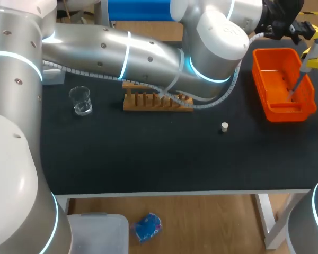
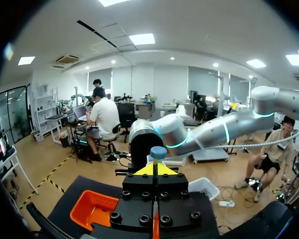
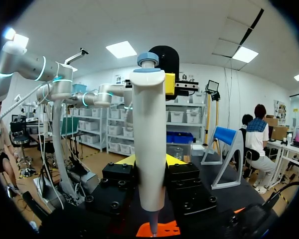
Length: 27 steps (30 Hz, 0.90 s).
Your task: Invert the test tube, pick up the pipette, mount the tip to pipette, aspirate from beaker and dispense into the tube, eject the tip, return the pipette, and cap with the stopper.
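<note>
**Head view.** Item: pipette (image 1: 309, 61), recorded over the orange basket (image 1: 275, 51) at the table's (image 1: 148, 153) far right. Its long axis was near upright and leaning, with the plunger end up and outward and the nose down inside the basket. It was gripped at mid-body by the right gripper (image 1: 315, 62). The left gripper (image 1: 294, 26) was noted just beside its upper end. The stopper (image 1: 224, 126) was lying loose on the table. The beaker (image 1: 81, 100) and wooden rack (image 1: 156, 102) were well apart to the left.

**Left wrist view.** The left gripper (image 2: 154, 170) was seen with its yellow tips brought together and nothing between them. The pipette's blue plunger knob (image 2: 158, 152) was just ahead of them. The basket (image 2: 89, 209) was underneath.

**Right wrist view.** The right gripper (image 3: 149, 162) was clamped on the pipette (image 3: 149, 139) from both sides, with the barrel standing straight up between the fingers. The narrow end was pointed down at the basket (image 3: 162, 230). Whether a tip was fitted could not be told. The left gripper (image 3: 169, 84) was touching or nearly touching the head.

**Step judged in hand:** tip ejection. It is best done with the barrel held firm and the nose kept inside the basket walls. The press should be delivered squarely along the long axis so the pipette is not levered sideways in the grip.
</note>
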Each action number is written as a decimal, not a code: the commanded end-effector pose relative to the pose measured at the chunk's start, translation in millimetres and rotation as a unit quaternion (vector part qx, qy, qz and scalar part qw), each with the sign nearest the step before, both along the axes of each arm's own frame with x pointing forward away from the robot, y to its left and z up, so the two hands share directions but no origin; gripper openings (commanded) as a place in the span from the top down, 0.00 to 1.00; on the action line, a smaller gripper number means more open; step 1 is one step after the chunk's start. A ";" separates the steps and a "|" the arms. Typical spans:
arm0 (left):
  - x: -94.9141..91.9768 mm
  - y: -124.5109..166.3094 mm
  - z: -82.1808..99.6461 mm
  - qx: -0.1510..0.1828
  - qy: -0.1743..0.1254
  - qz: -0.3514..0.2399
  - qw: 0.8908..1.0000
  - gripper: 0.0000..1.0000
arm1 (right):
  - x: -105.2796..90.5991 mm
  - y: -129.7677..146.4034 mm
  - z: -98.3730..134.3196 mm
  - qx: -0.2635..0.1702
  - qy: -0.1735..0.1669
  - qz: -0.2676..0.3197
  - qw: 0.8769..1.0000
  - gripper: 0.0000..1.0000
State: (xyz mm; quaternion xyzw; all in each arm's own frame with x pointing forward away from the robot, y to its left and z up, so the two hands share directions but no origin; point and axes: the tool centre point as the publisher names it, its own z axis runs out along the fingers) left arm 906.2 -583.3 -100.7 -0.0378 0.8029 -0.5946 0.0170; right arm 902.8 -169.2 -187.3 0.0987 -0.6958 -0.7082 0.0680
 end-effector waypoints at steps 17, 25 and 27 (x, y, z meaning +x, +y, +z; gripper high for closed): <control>-2.0 -5.5 -25.7 -0.043 -0.002 0.012 0.999 1.00 | 2.4 -1.4 3.4 0.000 -0.001 0.003 1.000 1.00; -5.3 -5.6 -30.8 -0.063 -0.015 0.022 0.998 1.00 | 2.4 -1.4 3.4 0.000 -0.001 0.003 1.000 1.00; -5.7 -5.6 -31.3 -0.066 -0.017 0.024 0.997 1.00 | 2.4 -1.4 3.4 0.000 -0.001 0.003 1.000 1.00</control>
